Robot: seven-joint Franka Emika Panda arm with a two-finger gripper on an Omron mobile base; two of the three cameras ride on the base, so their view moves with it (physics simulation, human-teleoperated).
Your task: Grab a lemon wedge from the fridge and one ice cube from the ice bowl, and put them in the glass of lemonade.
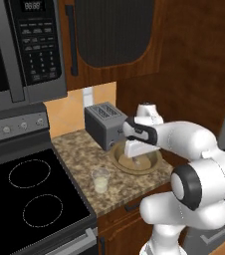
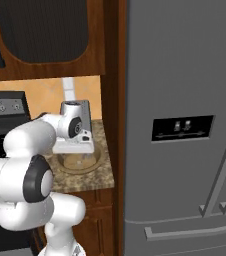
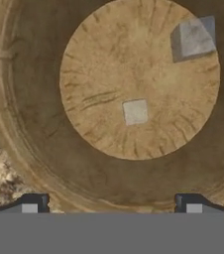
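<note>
The wide, shallow tan-brown wooden ice bowl (image 3: 49,163) is lying directly under the two-finger gripper (image 3: 111,206), which is pointing straight down into it. In the hand view a small pale grey ice cube (image 3: 135,111) is resting on the bowl's paler floor at about 12 o'clock from the midpoint between the fingertips, near the floor's centre, and a larger translucent grey ice cube (image 3: 196,37) is sitting at about 1 o'clock, at the edge of the floor against the darker wall. The bowl is showing concentric grain rings on its sloping side.

In the left base view the ice bowl (image 1: 154,162) is standing on the speckled granite counter (image 1: 77,149), with the silver two-slot toaster (image 1: 102,124) at its 10 o'clock and the small clear glass of lemonade (image 1: 100,180) at its 8 o'clock, apart from it. The grey steel fridge (image 2: 185,125) is standing at the bowl's 3 o'clock in the right base view.

The gripper's jaws are standing fully spread, released, holding nothing and touching neither cube.
</note>
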